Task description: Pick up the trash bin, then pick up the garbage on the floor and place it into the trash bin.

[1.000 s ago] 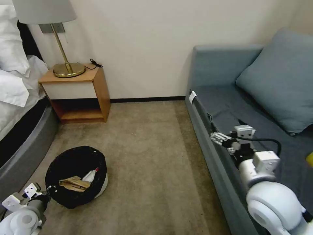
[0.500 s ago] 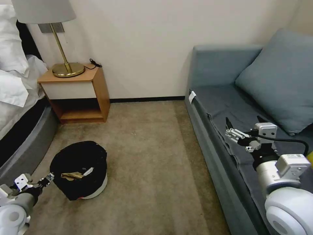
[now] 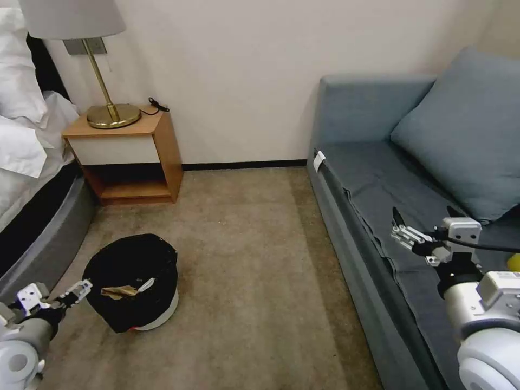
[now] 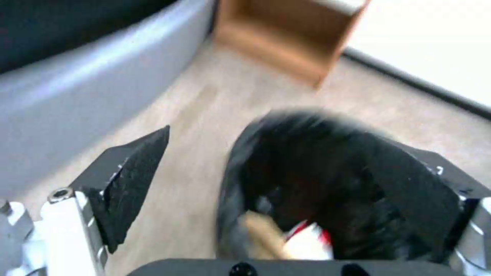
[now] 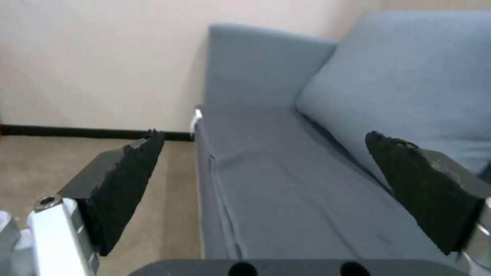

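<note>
My left gripper (image 3: 81, 287) hangs low just left of the trash bin (image 3: 132, 281), jaws spread wide and holding nothing; in my left wrist view the bin's black-bagged rim (image 4: 327, 153) sits between the two pads (image 4: 135, 172). The bin stands upright on the carpet (image 3: 244, 260), in front of the nightstand (image 3: 127, 154). Inside it I can see the crumpled brown paper (image 3: 119, 292) and a red-and-white packet (image 4: 307, 239); the floor around the bin shows no loose garbage that I can make out.

As I judge it, the litter is already in and I am backing off. To do this well, I should draw the left gripper straight away from the rim with the jaws kept wide, so no pad snags the loose bag and tips the bin.

Far right of the bin, my right gripper (image 3: 420, 225) hovers over the grey sofa seat (image 3: 374, 179), jaws fully parted and empty, with the cushion (image 3: 460, 130) beyond it.

Against a second ago, the bin has gone from leaning toward me, mouth showing, to standing square, and my left gripper, then at its rim, has let go. My right gripper has pulled back along the sofa, farther from the bin, and its fingers have stayed open.
</note>
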Available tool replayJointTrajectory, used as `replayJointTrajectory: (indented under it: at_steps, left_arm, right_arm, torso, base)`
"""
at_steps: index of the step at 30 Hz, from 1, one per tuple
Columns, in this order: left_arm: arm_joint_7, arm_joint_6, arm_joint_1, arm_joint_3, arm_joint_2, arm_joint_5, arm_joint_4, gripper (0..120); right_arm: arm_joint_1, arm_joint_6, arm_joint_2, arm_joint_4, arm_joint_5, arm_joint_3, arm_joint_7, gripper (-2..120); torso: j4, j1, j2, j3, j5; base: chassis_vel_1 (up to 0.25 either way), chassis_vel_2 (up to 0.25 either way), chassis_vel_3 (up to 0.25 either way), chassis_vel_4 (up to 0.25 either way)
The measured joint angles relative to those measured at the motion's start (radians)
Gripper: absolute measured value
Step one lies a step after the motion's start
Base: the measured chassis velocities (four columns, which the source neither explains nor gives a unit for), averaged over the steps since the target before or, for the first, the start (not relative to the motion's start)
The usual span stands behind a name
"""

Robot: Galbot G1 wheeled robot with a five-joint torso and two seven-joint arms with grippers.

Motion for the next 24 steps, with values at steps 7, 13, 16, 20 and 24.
replayJointTrajectory:
  at_steps: [7, 13, 16, 20, 24]
  left_arm:
    - [0.170, -0.250, 0.013, 0.105, -0.021, 0.149, -0.093, 100]
    - [0.181, -0.361, 0.037, 0.312, -0.084, 0.339, -0.161, 100]
    - [0.157, -0.375, 0.063, 0.387, -0.118, 0.443, -0.194, 100]
    - [0.137, -0.395, 0.099, 0.473, -0.159, 0.541, -0.234, 100]
    - [0.118, -0.454, 0.111, 0.485, -0.167, 0.573, -0.231, 100]
  right_arm:
    - [-0.036, 0.007, 0.065, -0.001, -0.057, 0.017, -0.020, 100]
    - [-0.089, 0.038, 0.190, -0.001, -0.193, 0.044, -0.070, 100]
    - [-0.106, 0.053, 0.248, -0.002, -0.241, 0.055, -0.095, 100]
    - [-0.111, 0.060, 0.303, -0.002, -0.256, 0.072, -0.118, 100]
    - [-0.110, 0.070, 0.309, -0.002, -0.254, 0.079, -0.132, 100]
  torso:
    - [-0.0003, 0.000, 0.000, 0.000, -0.0001]
    - [-0.0004, 0.000, 0.000, 0.000, -0.0003]
    - [-0.0007, 0.000, 0.000, 0.000, -0.0004]
    - [-0.0002, 0.000, 0.000, 0.000, -0.0003]
    - [-0.0004, 0.000, 0.000, 0.000, -0.0002]
  base:
    - [0.000, 0.000, 0.000, 0.000]
    - [0.000, 0.000, 0.000, 0.000]
    - [0.000, 0.000, 0.000, 0.000]
    - [0.000, 0.000, 0.000, 0.000]
    - [0.000, 0.000, 0.000, 0.000]
